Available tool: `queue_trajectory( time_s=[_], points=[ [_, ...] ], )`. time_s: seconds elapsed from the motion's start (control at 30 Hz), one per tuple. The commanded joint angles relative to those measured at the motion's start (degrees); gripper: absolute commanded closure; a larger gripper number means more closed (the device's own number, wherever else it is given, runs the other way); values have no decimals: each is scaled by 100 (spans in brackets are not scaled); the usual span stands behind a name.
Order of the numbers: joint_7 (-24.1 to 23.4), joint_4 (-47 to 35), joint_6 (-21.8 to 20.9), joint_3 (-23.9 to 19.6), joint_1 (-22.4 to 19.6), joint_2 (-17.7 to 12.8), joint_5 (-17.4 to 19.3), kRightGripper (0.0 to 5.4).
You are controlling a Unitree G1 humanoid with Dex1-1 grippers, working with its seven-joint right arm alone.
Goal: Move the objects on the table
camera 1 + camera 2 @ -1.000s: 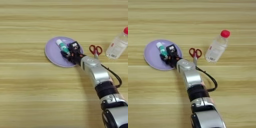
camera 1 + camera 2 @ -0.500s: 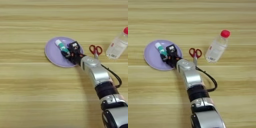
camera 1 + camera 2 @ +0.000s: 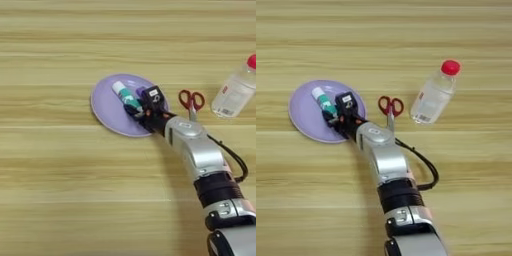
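— On the purple plate, left of centre on the table, what have you got?

— A small white tube with a teal label, lying on its side, slanting from upper left to lower right. My pincer sits right at its lower end, over the right half of the plate. Something small and purple shows just beside the black fingers, but I cannot make out its shape.

— Is the pincer holding the tube?

— I cannot tell. The fingers and the tube's lower end run together in both views, so whether they are spread, closed or merely touching it is beyond me.

— How would you expect the tube to handle?

— Light, I judge, and stiff enough to take a squeeze. It is round and smooth, so it will likely roll across the plate if nudged from the side, and a glossy label may slip.

— Where would you grip it?

— Across the middle of the body, fingers on either side of its width, so it cannot pivot out.

— Anything nearby to mind?

— Red-handled scissors lie just right of the plate, close to my forearm. The clear bottle with the red cap lies well apart, further right.
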Motion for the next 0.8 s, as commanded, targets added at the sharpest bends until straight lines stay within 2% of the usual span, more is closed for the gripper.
queue_trajectory(
  time_s=[0.03, 0.33, 0.6, 0.8],
  points=[
    [-47, -640, 20, -68, -106, -145, 55, 374],
    [-110, -1567, 274, -130, 161, -204, 108, 374],
    [-186, -2066, 413, -281, 194, -250, 121, 374],
    [-271, -2348, 470, -649, 198, -376, 225, 374]
  ],
)
